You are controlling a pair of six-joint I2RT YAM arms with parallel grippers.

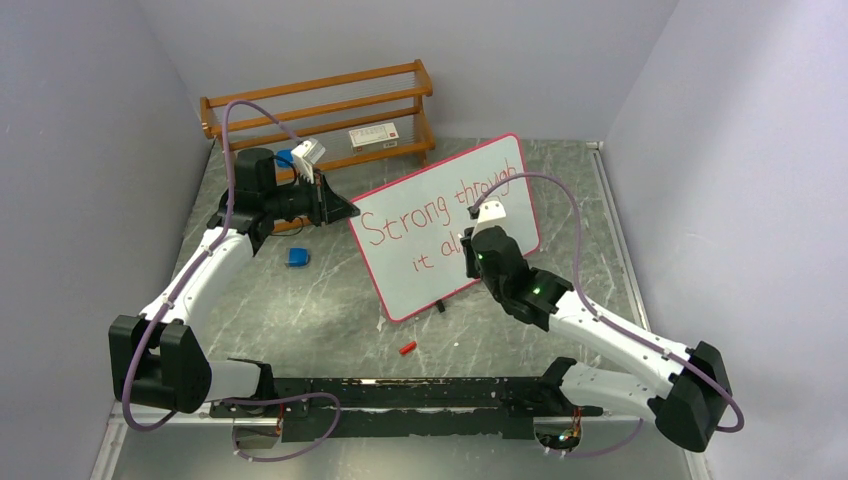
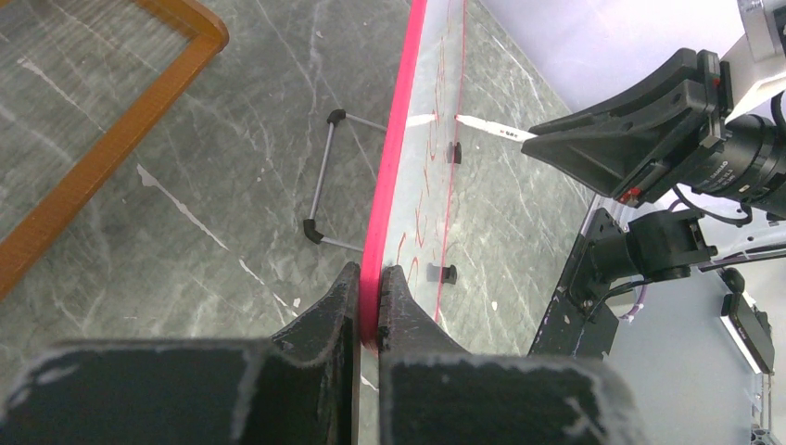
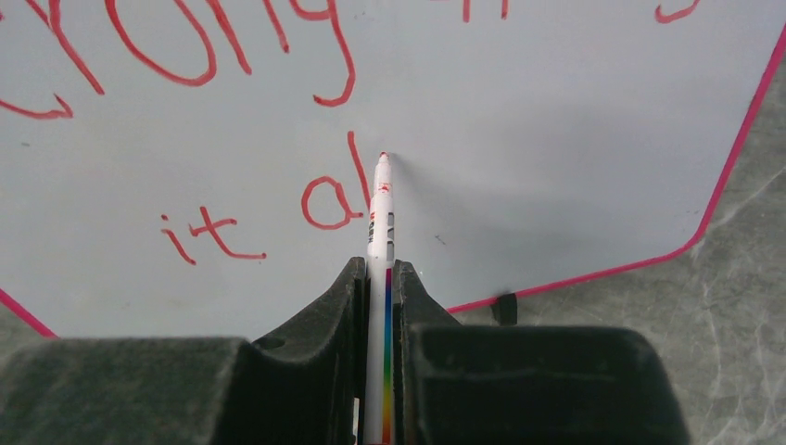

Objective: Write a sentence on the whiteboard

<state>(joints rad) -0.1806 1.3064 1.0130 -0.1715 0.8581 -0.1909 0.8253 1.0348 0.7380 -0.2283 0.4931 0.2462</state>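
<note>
The whiteboard (image 1: 400,240) stands tilted on the table, white with a pink-red rim. The sentence (image 1: 405,222) in red reads "Strong through" above "it al" (image 3: 269,218). My left gripper (image 2: 369,283) is shut on the board's left rim (image 2: 389,185) and holds it. It shows in the top view (image 1: 340,208) at the board's upper left corner. My right gripper (image 3: 375,269) is shut on a white marker (image 3: 378,222) with a rainbow stripe. The marker tip is close above the board, not touching it, just right of the "l". In the top view the right gripper (image 1: 478,240) covers the end of the second line.
A wooden rack (image 1: 320,110) stands at the back with a small box (image 1: 374,137) on it. A blue object (image 1: 297,257) lies left of the board. A red marker cap (image 1: 407,349) lies in front. The board's wire stand (image 2: 324,176) shows behind it.
</note>
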